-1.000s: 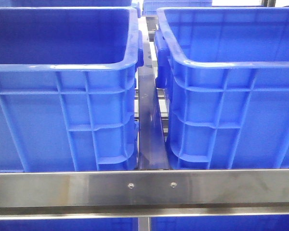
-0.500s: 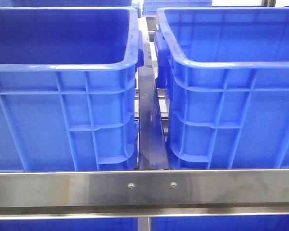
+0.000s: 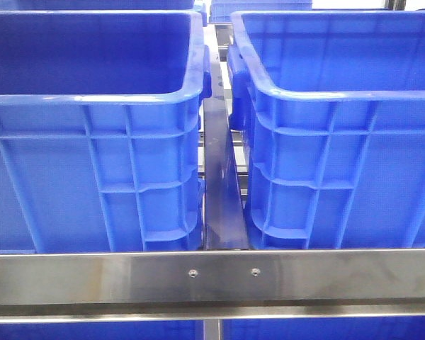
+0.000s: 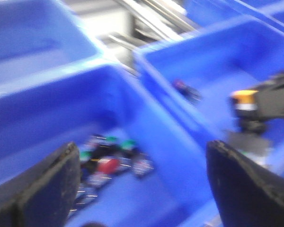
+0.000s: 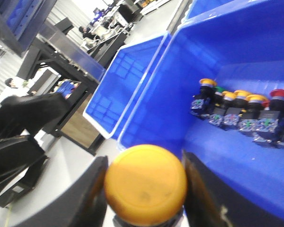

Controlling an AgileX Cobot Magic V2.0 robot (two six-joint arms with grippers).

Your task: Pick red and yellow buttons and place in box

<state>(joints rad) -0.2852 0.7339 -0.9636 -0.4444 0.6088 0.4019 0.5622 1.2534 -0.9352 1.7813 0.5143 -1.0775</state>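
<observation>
Right claw (image 5: pixel 144 198) clamped on a yellow round-capped push button (image 5: pixel 145 183), held above a blue plastic bin (image 5: pixel 255 156) of loose buttons, left claw (image 4: pixel 142 184) spread wide, empty, over another blue bin (image 4: pixel 47 109) holding a red button (image 4: pixel 107 165)

Solid blue on both ribbed bins (image 3: pixel 92 163), brushed silver on the steel rail (image 3: pixel 212 276) up front. Bright yellow cap on the button (image 5: pixel 146 182), flanked by black fingers (image 5: pixel 92 194). Yellow, red and green caps across the heap of buttons (image 5: pixel 244 113). Blurred red and green among another pile (image 4: pixel 109 158).
</observation>
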